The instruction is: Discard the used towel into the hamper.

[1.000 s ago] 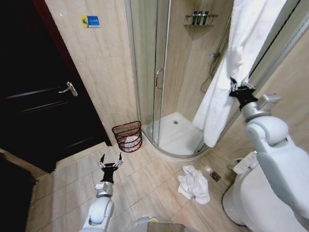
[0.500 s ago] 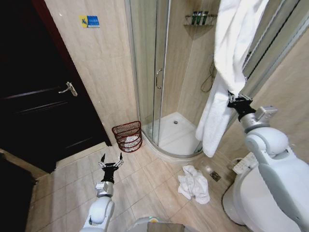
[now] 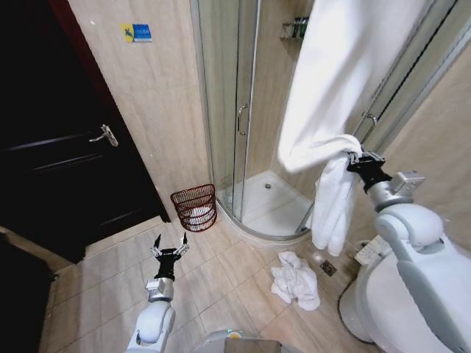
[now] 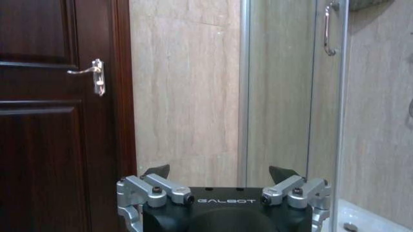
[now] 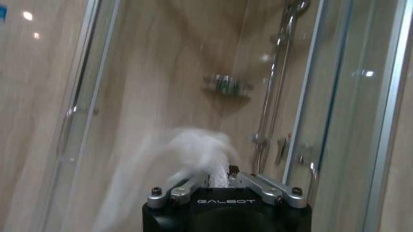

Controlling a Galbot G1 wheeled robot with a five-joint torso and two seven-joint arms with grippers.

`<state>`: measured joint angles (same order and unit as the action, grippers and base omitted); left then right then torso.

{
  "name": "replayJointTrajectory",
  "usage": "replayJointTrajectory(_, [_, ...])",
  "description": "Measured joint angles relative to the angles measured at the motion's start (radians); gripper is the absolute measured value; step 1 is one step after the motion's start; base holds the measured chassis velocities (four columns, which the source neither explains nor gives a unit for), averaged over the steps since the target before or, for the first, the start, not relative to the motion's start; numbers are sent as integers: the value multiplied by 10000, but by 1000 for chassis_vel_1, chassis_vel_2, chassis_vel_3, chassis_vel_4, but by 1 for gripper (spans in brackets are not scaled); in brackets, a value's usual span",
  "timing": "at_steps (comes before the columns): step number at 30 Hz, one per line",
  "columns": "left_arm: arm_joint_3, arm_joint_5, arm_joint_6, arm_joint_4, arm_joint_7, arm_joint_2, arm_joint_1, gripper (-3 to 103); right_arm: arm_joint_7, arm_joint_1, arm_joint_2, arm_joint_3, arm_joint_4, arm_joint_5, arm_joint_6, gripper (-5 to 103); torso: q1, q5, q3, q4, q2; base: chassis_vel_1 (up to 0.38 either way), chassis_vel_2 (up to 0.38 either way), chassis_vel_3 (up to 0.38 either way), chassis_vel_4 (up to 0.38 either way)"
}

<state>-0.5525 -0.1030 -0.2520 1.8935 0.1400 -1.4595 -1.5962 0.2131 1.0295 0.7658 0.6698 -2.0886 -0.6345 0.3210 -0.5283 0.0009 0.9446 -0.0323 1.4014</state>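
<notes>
The right gripper (image 3: 358, 160) pinches the long white hanging towel (image 3: 335, 88), seemingly to free it for the dark reddish-brown wire hamper (image 3: 195, 207), while the left gripper (image 3: 168, 245) hovers spread, idle.

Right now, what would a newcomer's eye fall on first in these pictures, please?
First, the big white towel hanging by the shower, with the right gripper shut on it at the right. Next, the crumpled white towel on the tiled floor by the toilet, and the reddish wire hamper beside the shower door, beyond the open left gripper.
</notes>
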Motion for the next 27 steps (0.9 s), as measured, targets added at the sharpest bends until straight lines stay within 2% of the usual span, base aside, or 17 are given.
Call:
replayJointTrajectory(2, [5, 25, 0, 8, 2, -20, -3, 100, 0, 57, 0, 58, -54, 2, -38, 7, -2, -1, -1, 0, 1, 0, 0, 0, 0])
replayJointTrajectory(4, [38, 89, -9, 22, 1, -76, -3, 100, 1, 202, 39, 143, -172, 33, -121, 7, 1, -20, -3, 2, 3, 0, 0, 0, 0])
replayJointTrajectory(6, [44, 119, -14, 66, 1, -114, -39, 100, -3, 334, 117, 154, -229, 97, -151, 7, 2, -4, -3, 1, 3, 0, 0, 0, 0])
replayJointTrajectory(12, [5, 112, -53, 113, 3, -51, -134, 100, -5, 468, 246, 154, -347, 166, -168, 7, 1, -3, -2, -1, 2, 0, 0, 0, 0])
replayJointTrajectory(14, [-35, 72, -94, 113, 11, 16, -170, 100, 8, 530, 270, 190, -431, 195, -201, 7, 2, -19, -3, -1, 3, 0, 0, 0, 0])
replayJointTrajectory(17, [-44, 52, -116, 113, 19, 35, -184, 100, 23, 600, 298, 196, -463, 210, -201, 7, 1, -8, -3, -1, 3, 0, 0, 0, 0])
replayJointTrajectory(27, [-17, 4, -122, 116, 20, 37, -207, 100, 162, 915, 458, 249, -677, 264, -201, 7, 1, -9, -3, 1, 3, 0, 0, 0, 0])
